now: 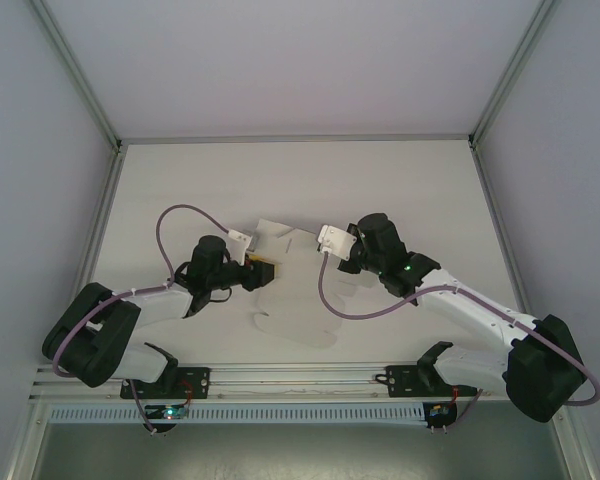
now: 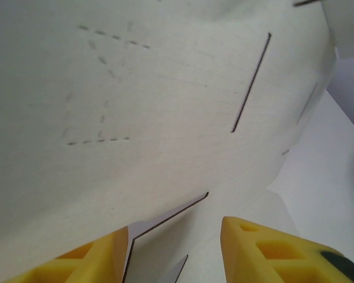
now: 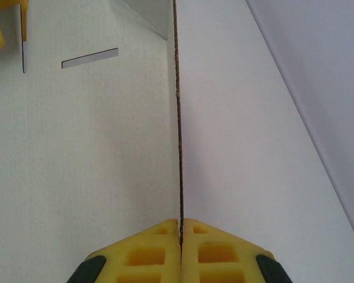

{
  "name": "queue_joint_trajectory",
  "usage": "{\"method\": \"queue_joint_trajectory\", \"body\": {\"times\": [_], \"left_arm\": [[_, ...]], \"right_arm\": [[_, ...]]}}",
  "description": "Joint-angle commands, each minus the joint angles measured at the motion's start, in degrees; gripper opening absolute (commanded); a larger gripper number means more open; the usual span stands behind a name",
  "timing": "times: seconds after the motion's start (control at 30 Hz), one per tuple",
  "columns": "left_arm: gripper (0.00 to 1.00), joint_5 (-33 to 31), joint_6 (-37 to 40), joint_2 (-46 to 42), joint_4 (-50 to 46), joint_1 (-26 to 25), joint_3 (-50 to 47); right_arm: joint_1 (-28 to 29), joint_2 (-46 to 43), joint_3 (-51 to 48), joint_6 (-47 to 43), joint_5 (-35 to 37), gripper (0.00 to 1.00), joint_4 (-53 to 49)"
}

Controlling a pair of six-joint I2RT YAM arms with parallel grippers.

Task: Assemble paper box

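Note:
The paper box [image 1: 298, 312] is a white die-cut sheet with slits and creases, lying partly lifted at the table's middle between both arms. My right gripper [image 1: 326, 243] is shut on one edge of it. In the right wrist view the paper box [image 3: 94, 147] runs edge-on as a thin dark line into the closed yellow fingers [image 3: 141, 253] of the right gripper [image 3: 180, 223]. My left gripper [image 1: 266, 270] sits at the sheet's left side. In the left wrist view the left gripper [image 2: 176, 230] is open, and a cut flap of the paper box [image 2: 165, 106] stands between its jaws, close to the left finger [image 2: 100, 259].
The white table [image 1: 420, 190] is walled by pale panels and aluminium posts on three sides. A metal rail [image 1: 300, 380] with the arm bases runs along the near edge. Purple cables [image 1: 180, 215] loop above each arm.

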Motion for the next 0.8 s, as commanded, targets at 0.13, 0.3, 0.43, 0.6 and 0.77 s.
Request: {"method": "queue_joint_trajectory", "body": {"times": [0.13,0.3,0.43,0.6,0.77], "left_arm": [[0.49,6.1,5.7,-3.8,2.6,-1.5,-1.6],[0.58,-3.5,6.7,-6.6,-3.8,-0.5,-0.9],[0.64,-2.3,7.6,-5.9,-5.8,0.3,0.9],[0.63,3.4,8.0,-4.7,-2.5,0.4,0.1],[0.61,4.4,9.0,-4.7,-3.0,0.4,-0.6]], "right_arm": [[-1.4,-2.3,1.1,1.3,-9.5,0.0,-0.7],[-3.0,-2.8,2.6,-0.7,-16.5,0.0,-7.1],[-3.4,-1.2,4.5,-1.3,-18.6,0.0,-10.9],[-4.1,-0.7,4.5,-0.9,-16.2,0.0,-9.7],[-6.0,-1.0,4.8,-1.1,-18.7,0.0,-10.3]]}}
